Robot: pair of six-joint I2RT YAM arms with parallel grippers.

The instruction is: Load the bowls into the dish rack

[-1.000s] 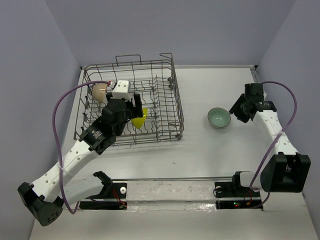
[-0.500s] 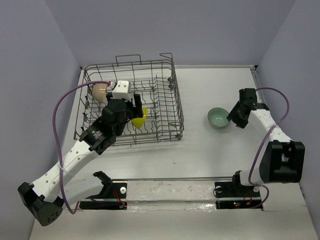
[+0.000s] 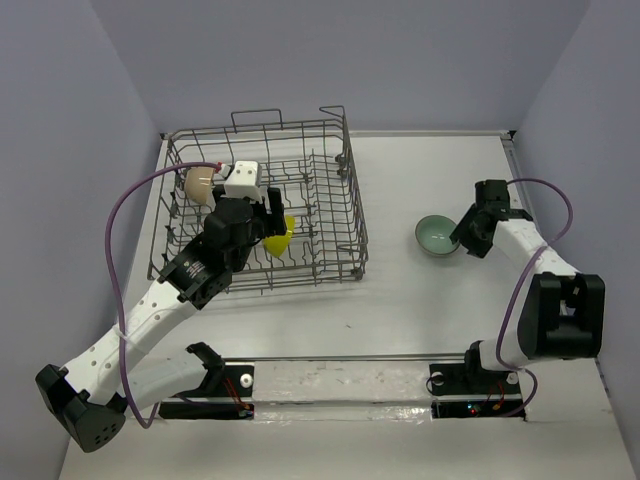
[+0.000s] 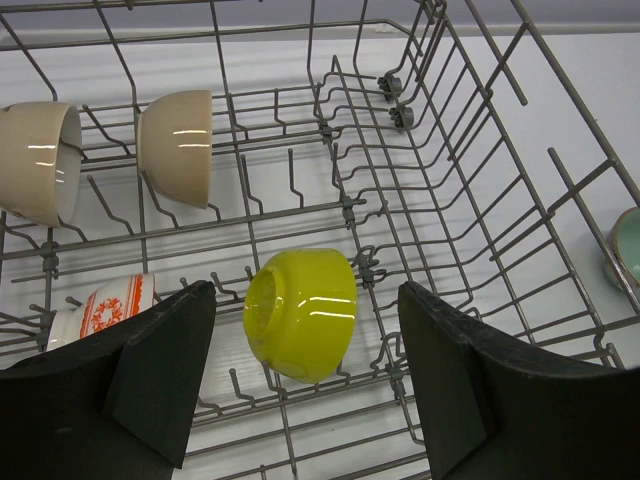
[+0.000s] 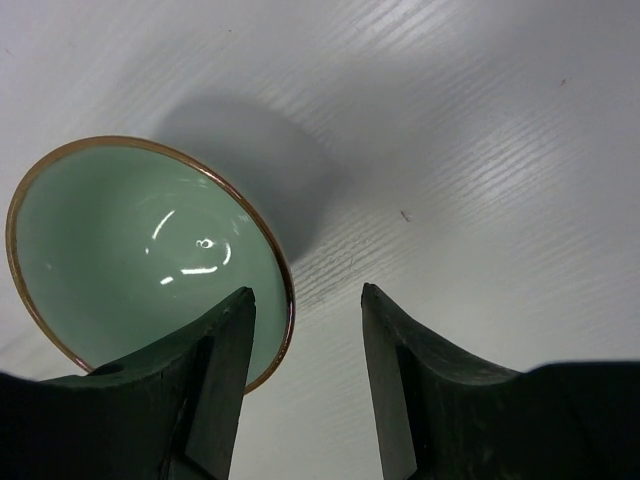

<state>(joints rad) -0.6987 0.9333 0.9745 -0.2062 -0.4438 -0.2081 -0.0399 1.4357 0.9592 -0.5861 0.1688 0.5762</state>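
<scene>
We log four bowls in the dish rack (image 3: 350, 215) and one out on the table (image 3: 420, 310).
Left gripper (image 4: 306, 296) hangs over the rack with its jaws spread wide and nothing between them. Below it the yellow-green bowl (image 4: 300, 315) lies on its side among the tines. We see two cream bowls (image 4: 38, 160) (image 4: 178, 145) tipped in the far row, and the patterned bowl (image 4: 100, 312) partly hidden by a finger. Celadon bowl (image 5: 140, 255) sits upright on the table, right of the rack. Right gripper (image 5: 307, 292) is parted astride its rim, one finger over the inside and one outside; contact unclear.
</scene>
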